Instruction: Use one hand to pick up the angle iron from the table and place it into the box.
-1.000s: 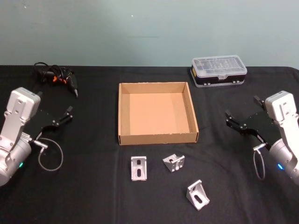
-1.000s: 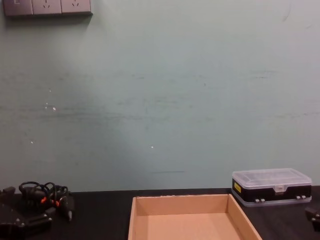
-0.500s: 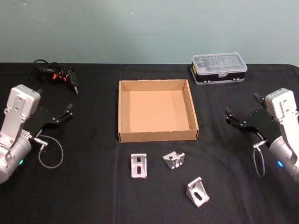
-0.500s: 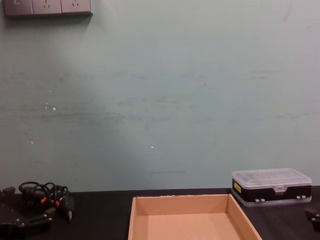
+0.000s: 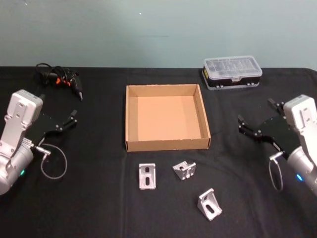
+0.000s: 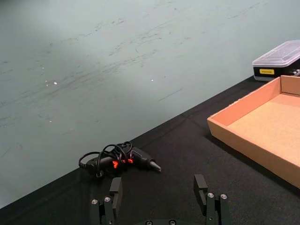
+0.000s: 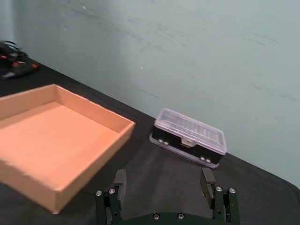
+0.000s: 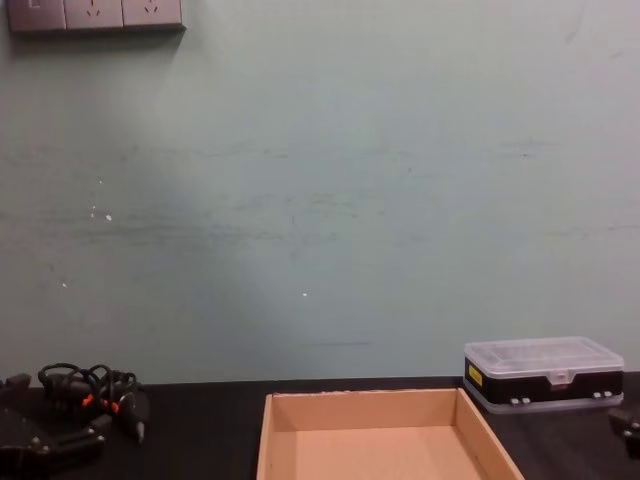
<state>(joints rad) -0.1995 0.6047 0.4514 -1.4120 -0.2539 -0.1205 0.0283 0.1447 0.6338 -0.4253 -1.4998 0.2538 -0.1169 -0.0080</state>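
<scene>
From the head view, the cardboard box (image 5: 166,145) sits in the middle of the black worktop (image 5: 99,203), open at the top with nothing in it. Three pieces lie on the worktop in front of the box, none touching it. The left angle iron (image 5: 147,176) and the middle angle iron (image 5: 184,170) are near its front wall. The right angle iron (image 5: 209,204) lies nearer the robot.

The left tool (image 5: 67,123) hangs over the worktop well to the left of the box, and the right tool (image 5: 256,119) hangs well to the right. Both are empty. A clear-lidded plastic case (image 5: 232,72) stands behind the box to the right, and a corded black device (image 5: 62,80) with orange marks lies at the back left.

In the left wrist view, the left tool's fingers are spread wide, with the corded device beyond them.

In the right wrist view, the right tool's fingers are also wide apart, pointing between the box and the case.

From the chest view, the box's far wall stands low in the centre, with the case to its right and the corded device to its left.
</scene>
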